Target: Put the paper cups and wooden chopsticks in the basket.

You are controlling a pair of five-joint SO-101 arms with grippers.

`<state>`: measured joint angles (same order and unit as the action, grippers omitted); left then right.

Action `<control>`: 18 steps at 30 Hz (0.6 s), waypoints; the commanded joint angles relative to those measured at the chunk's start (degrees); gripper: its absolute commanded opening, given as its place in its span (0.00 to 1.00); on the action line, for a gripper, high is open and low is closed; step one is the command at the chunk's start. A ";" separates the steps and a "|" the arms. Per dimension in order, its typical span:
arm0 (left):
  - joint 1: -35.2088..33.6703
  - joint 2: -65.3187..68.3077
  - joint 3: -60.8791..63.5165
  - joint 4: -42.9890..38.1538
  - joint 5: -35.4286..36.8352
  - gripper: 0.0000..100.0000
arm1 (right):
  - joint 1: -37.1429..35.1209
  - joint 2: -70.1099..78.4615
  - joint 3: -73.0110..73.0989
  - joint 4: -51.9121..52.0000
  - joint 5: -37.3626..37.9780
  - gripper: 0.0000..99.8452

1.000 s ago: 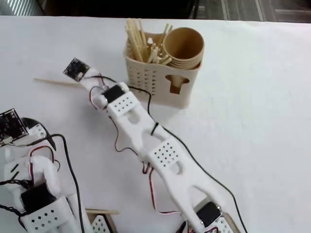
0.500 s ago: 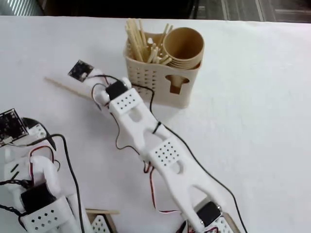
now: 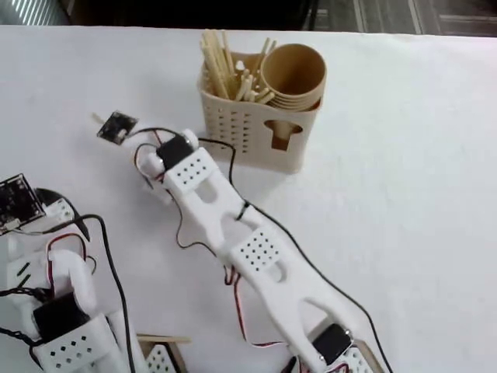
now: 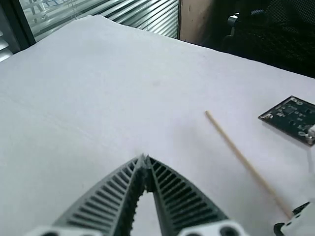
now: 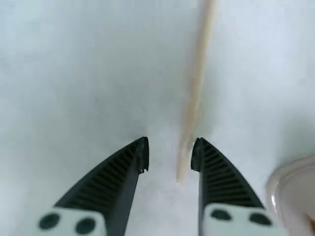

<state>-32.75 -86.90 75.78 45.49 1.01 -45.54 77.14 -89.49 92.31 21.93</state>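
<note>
The right pincer (image 5: 169, 147) stands narrowly open, with the near end of a loose chopstick (image 5: 197, 88) lying on the table (image 5: 74, 73) between its tips. The end is closer to one finger than the other and not visibly clamped. Ahead of this pincer and to both sides, white tabletop runs on towards the far edge. The basket (image 3: 256, 132) stands off to one side, near the arm's wrist joint but apart from it. The loose stick is thin, straight, pale plain wood, lying flat and pointing away from the pincer. The basket (cream, with perforated walls) holds a nested stack of tan cups (image 3: 293, 74) and a bundle of upright sticks (image 3: 221, 66). The left pincer (image 4: 144, 160) is closed tip to tip over the table, and the loose stick lies ahead of it and off to one side, apart from it, beside a small circuit board (image 4: 290, 118).
</note>
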 commanded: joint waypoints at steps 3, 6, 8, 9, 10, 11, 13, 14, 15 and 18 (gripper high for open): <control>-0.22 -0.92 -1.05 -0.18 0.44 0.02 | -0.13 2.68 -2.20 -1.36 -0.18 0.11; -0.22 -0.92 -1.05 -0.18 0.44 0.02 | 0.48 4.18 -2.29 -1.01 -0.09 0.04; -0.22 -0.92 -1.05 -0.18 0.44 0.02 | 0.84 4.09 -2.29 -0.31 0.26 0.02; -0.22 -0.92 -1.05 -0.18 0.44 0.02 | 0.92 3.91 -2.64 0.92 0.35 0.02; -0.22 -0.92 -1.05 -0.18 0.44 0.02 | 0.92 3.65 -2.81 2.24 0.44 0.02; -0.22 -0.92 -1.05 -0.18 0.44 0.02 | 0.92 3.03 -2.81 3.56 0.44 0.02; -0.22 -0.92 -1.05 -0.53 0.44 0.02 | 0.92 1.54 -2.81 5.85 0.44 0.02; -0.22 -0.92 -0.79 -1.05 0.44 0.02 | 0.92 0.75 -2.81 6.11 0.44 0.02; -0.22 -0.92 -0.26 -1.76 0.44 0.02 | 1.45 -0.04 -2.55 6.11 0.44 0.02; -0.22 -0.92 1.23 -4.48 0.44 0.02 | 2.68 -1.98 -2.20 6.20 0.44 0.02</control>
<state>-32.75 -86.90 76.92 43.74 1.01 -44.04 78.81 -91.60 96.62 21.85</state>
